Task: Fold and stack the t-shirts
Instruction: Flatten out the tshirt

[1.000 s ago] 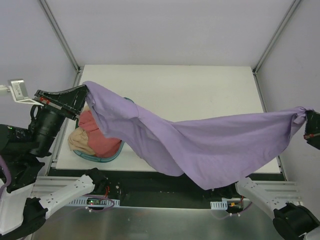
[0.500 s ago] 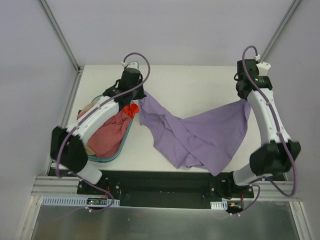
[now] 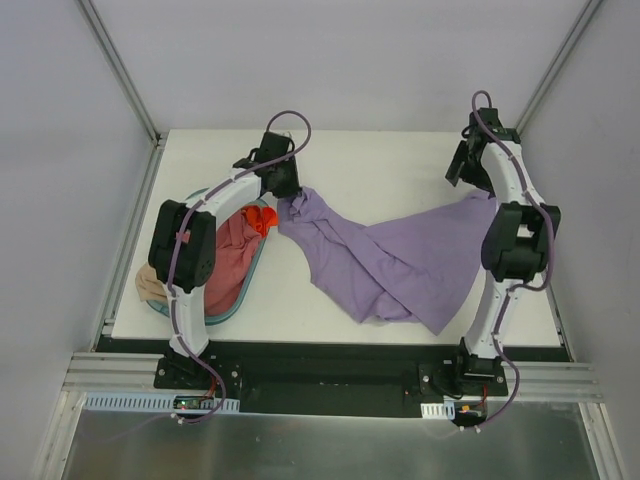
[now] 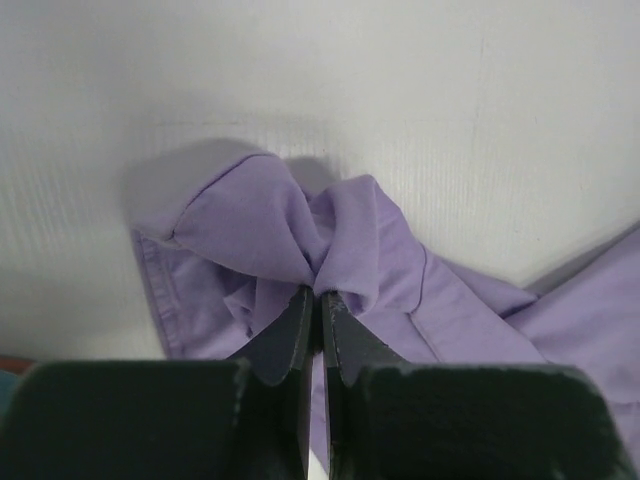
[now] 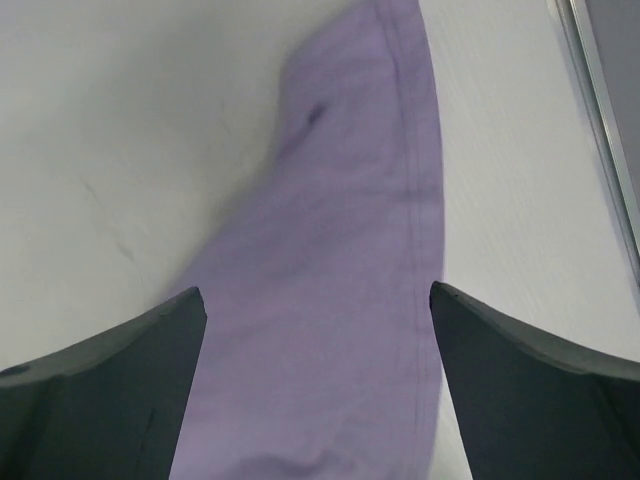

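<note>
Over at nine o'clock on the white table (image 3: 400, 160), the teal oval plastic basket (image 3: 232, 305) is sitting with the dusty pink-red cloth t-shirt (image 3: 228, 262) heaped inside it. The tan-beige cloth t-shirt (image 3: 148, 285) is spilling over its outer rim.

Just beside the basket's far end, the left pincer (image 3: 288, 192) is pressing its fingers together on a bunched corner of the lavender-purple cloth t-shirt (image 3: 400, 265), holding that pucker a little above the tabletop. From there the lavender shirt is lying crumpled across the middle of the table. Its long axis is running roughly from nine to three, with a loose belly sagging toward six.

Its other end is finishing beneath the right pincer (image 3: 462, 168), which is hovering with its fingers spread wide and gripping nothing. The hemmed cloth is lying flat on the table below the gap. From that pincer the bulk of the shirt is lying toward seven o'clock.

To my eye the shirt is being held at one end only. The right arm is standing nearer the free end, so flattening it looks to depend on that arm taking an edge there.
</note>
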`<state>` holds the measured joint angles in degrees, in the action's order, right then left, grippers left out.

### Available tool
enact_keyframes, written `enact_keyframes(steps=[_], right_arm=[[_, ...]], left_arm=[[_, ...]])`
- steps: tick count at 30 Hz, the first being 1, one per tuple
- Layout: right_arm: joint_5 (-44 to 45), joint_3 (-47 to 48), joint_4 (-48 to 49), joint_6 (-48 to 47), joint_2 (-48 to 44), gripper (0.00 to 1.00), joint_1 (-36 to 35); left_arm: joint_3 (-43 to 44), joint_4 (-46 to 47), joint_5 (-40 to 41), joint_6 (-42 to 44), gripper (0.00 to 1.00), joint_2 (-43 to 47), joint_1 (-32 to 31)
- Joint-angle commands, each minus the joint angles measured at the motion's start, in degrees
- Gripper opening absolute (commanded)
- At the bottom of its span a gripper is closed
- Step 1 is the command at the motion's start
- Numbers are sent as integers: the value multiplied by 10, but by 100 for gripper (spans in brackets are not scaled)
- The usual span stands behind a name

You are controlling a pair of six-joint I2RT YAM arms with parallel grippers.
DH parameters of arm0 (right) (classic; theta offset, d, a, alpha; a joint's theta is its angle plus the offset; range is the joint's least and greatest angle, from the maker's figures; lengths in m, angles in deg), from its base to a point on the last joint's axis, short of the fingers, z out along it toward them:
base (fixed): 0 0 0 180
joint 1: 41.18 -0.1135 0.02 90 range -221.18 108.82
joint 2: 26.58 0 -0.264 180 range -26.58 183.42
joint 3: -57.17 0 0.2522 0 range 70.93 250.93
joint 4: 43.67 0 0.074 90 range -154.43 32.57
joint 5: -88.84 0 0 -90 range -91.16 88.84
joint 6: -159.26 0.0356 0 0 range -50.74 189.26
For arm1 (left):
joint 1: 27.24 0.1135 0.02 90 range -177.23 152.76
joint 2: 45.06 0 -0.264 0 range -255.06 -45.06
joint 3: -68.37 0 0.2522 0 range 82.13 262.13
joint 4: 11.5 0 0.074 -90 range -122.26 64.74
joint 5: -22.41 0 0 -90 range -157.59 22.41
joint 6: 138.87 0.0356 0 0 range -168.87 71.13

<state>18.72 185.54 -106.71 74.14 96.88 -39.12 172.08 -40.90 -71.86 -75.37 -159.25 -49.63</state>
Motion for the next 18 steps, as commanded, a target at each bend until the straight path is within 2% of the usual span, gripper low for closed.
enact_keyframes(steps=[1,3,7,10,13,17,18], right_arm=[[-19,-158,-50,23,-232,96,-15],[-32,-283,-62,50,-349,96,-20],[-149,-529,-75,114,-553,96,-53],[-172,-663,-81,186,-678,96,-85],[-179,-742,-97,244,-755,96,-124],[-186,-813,-76,289,-780,99,-145],[-187,-827,-56,291,-778,95,-145]], left_arm=[[-48,14,-45,-23,0,77,1],[-78,19,-52,-33,0,101,0],[-129,35,-75,-36,0,128,0],[-149,42,-83,-33,0,141,0],[-154,49,-96,-31,0,143,0],[-154,52,-110,-35,0,138,0],[-155,53,-111,-36,0,137,0]])
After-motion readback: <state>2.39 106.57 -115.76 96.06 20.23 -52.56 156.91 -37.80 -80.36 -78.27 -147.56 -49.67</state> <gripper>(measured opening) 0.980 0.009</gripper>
